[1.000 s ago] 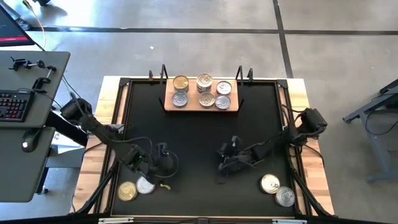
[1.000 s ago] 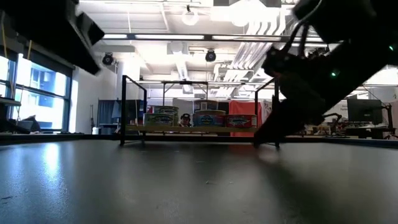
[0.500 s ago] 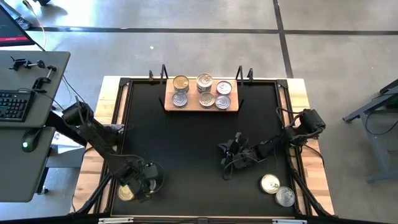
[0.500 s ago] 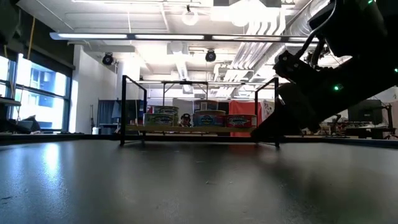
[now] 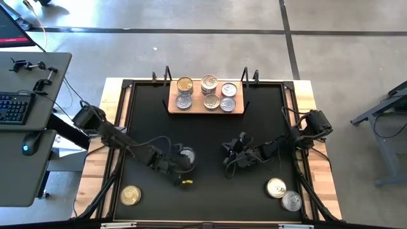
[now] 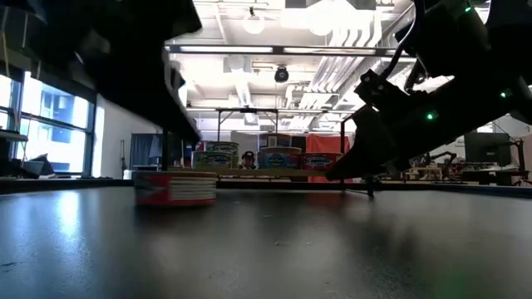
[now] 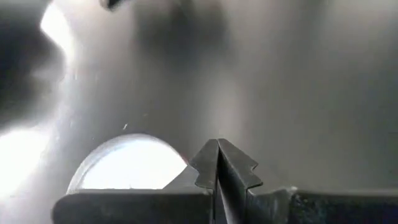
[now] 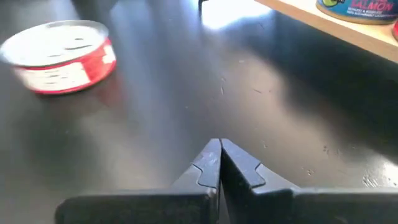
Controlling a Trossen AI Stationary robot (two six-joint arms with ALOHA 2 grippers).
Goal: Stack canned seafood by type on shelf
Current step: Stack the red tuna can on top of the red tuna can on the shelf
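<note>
- The light-brown wooden shelf (image 5: pixel 205 107) at the table's far edge carries more than six tins, sorted in rows.
- A silver-lidded, red-labelled round tin (image 5: pixel 187 154) sits mid-table, well short of the shelf.
- The left gripper (image 5: pixel 180 166), clenched empty, is just beside it, seemingly nudging it shelfward.
- The right gripper (image 5: pixel 230 152), clenched empty, waits nearby.

Both claws (image 7: pixel 217 163) (image 8: pixel 219 163) closed, low mid-table

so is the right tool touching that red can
Apart. The right wrist view shows bare black tabletop between the shut right tool and the red can.
</note>
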